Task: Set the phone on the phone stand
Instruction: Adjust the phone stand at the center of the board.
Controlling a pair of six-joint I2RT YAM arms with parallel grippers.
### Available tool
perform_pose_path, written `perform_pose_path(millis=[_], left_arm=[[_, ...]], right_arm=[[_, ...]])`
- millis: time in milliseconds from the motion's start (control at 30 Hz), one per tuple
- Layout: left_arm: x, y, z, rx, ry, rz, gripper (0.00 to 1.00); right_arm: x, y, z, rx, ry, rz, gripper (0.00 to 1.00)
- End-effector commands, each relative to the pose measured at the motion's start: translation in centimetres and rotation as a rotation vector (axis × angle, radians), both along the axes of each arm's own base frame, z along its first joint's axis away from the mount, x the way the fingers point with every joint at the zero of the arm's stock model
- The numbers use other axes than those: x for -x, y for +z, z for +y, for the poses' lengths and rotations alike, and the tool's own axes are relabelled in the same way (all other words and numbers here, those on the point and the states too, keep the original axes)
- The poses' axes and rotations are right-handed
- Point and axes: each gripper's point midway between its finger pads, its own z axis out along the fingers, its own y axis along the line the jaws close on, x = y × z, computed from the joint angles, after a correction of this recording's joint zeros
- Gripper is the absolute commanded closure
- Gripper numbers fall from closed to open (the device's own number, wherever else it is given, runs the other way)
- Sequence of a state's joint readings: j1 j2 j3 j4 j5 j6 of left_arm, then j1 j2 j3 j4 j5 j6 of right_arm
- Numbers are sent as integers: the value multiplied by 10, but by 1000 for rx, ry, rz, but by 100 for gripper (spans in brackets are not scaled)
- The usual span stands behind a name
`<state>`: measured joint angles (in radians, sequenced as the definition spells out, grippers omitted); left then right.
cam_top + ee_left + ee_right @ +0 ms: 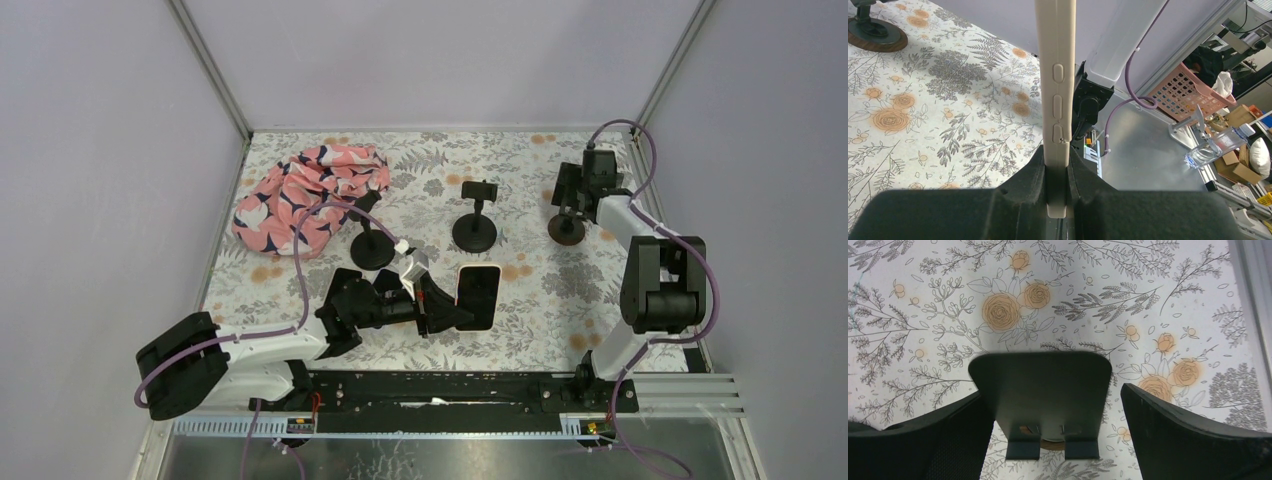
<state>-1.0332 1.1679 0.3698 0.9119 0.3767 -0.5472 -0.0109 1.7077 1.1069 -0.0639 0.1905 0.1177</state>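
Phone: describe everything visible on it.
The phone is a dark-faced slab in a cream, rubbery-looking case with three side buttons. Its dark face shows from above, near the table's front middle. The fingers of the left gripper clamp it across its thickness. It is held up clear of the table.

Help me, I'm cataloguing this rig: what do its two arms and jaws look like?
Left arm and right arm match: white link shells, bulky black joint housings, a lilac cable looped along each. The jaws are matte black, broad, blunt wedges.
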Motion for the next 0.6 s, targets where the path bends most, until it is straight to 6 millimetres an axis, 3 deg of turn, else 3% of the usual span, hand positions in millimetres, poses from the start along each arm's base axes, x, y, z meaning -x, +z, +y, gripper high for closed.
perform_pose_path(millis=[0,133,233,300,433,567], left_arm=[[-5,39,-4,100,8,-75,100],[-3,40,0,103,10,-82,100],[1,38,0,102,-12,-104,100],[3,37,-2,101,-30,-119,100],[-1,32,-7,69,-29,-139,100],[-10,20,-8,15,11,-184,100]], right_arm=[[3,48,0,46,47,-94,0],[23,91,-8,128,95,-177,0],[44,124,7,144,266,-237,0],[63,147,33,137,454,-297,0],[103,174,91,34,827,-342,0],[169,189,150,-185,1240,-349,0]])
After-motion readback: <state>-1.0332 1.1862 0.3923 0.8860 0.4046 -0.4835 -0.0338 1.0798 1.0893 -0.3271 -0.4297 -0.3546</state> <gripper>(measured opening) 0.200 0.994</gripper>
